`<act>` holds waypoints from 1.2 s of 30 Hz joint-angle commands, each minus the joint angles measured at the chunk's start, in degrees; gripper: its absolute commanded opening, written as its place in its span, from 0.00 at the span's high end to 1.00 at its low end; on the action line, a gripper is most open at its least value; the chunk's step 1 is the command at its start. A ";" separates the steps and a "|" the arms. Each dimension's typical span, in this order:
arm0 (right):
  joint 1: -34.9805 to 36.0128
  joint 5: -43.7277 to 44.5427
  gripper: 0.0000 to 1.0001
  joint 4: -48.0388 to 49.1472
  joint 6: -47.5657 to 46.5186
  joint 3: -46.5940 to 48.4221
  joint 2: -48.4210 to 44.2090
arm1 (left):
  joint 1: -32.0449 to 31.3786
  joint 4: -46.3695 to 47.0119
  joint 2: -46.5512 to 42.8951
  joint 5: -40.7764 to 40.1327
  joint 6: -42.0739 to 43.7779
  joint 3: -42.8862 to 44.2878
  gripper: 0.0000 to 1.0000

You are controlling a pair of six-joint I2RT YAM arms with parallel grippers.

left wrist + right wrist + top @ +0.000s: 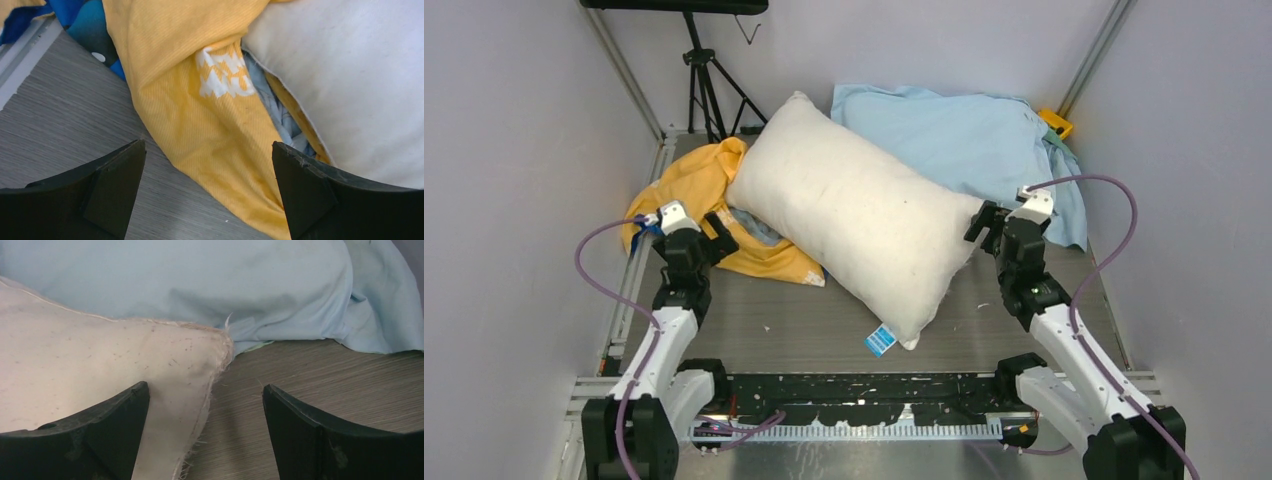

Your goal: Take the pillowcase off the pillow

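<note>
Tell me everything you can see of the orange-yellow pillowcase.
The pillowcase is soft, finely ribbed orange-yellow fabric with a white printed mark and blue inner edging. It lies crumpled on the table, left of the pillow, whose edge overlaps it. The open jaws of the left gripper hover over its near fold.

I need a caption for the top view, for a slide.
White pillow lies partly over the orange pillowcase; left gripper, right gripper open.

Part of the pillowcase (686, 185) out of sight beneath the pillow (854, 215)

White arms (1064, 330) bear black joints (686, 255), black claws (207, 145), purple cables (580, 258).
</note>
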 commanded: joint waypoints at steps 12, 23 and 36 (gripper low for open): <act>-3.84 15.06 0.10 34.72 -6.10 -9.32 23.92 | 0.33 34.22 21.99 0.65 14.86 -7.15 0.00; -5.44 16.64 0.12 59.16 -12.84 -12.21 40.92 | 0.02 40.94 33.01 4.74 17.35 -2.58 0.04; -10.02 5.88 0.08 61.66 -10.51 -13.57 43.25 | -2.58 52.79 38.05 7.61 20.92 -6.53 0.17</act>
